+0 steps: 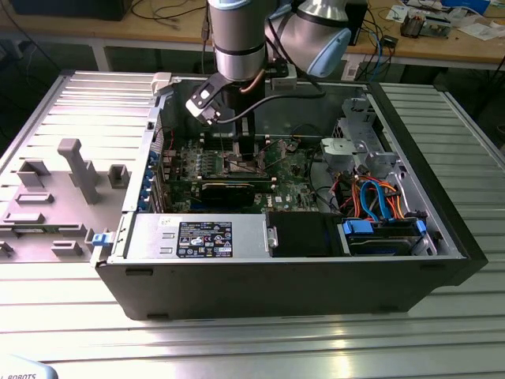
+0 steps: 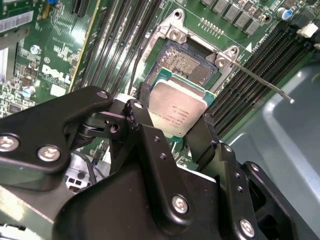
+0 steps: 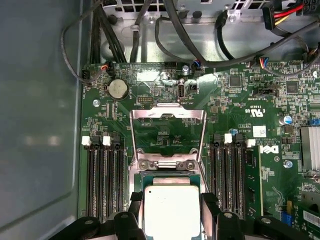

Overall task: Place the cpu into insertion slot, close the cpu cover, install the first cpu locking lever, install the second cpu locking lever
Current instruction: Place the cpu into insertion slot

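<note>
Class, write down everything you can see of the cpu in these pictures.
The cpu is a small flat square chip: a matt silvery-grey metal lid with faint print on a thin green board that shows as a border. In both wrist views two black fingers of the gripper clamp its opposite edges. It is held face up over one side of the insertion slot, whose dark contact field lies bare beyond it, so it is not seated.
</note>
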`<state>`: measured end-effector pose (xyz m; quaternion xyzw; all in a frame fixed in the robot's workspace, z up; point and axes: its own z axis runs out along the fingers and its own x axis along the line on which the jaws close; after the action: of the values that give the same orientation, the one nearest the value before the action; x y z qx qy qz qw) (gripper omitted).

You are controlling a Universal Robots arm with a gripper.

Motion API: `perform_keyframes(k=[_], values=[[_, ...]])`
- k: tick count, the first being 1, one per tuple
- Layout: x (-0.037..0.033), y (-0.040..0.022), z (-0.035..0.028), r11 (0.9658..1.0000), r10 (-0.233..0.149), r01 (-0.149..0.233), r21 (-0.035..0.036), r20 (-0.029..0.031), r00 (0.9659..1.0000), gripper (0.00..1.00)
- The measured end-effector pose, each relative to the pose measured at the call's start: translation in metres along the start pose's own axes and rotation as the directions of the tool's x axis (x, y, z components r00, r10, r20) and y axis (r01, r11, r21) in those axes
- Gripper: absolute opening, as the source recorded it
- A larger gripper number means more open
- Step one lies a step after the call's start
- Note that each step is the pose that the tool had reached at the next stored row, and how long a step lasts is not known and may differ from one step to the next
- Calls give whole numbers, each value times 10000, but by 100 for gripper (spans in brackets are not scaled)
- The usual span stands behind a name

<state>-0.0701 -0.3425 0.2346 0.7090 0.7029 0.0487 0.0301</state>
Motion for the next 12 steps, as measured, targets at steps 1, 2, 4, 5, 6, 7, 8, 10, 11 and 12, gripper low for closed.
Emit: perform_keyframes(k=[1,2,4,5,6,7,8,10,11,12], values=[[-1,-14,12,10000,0,0,0,1,10000,54],[-1,-36,27,10000,-1,1,-1,0,10000,54],[-2,-54,60,10000,1,-1,-2,0,10000,54],[-2,-55,76,10000,0,0,-2,-1,10000,54],[-3,-58,97,10000,0,0,-2,-2,10000,54],[-3,-59,112,10000,-1,1,-2,-2,10000,54],[-4,-63,141,10000,-1,1,-3,-4,10000,54],[-4,-63,143,10000,0,0,-2,-3,10000,54],[-4,-63,144,10000,0,0,0,-2,10000,54],[-4,-64,147,10000,0,0,-1,-4,10000,54]])
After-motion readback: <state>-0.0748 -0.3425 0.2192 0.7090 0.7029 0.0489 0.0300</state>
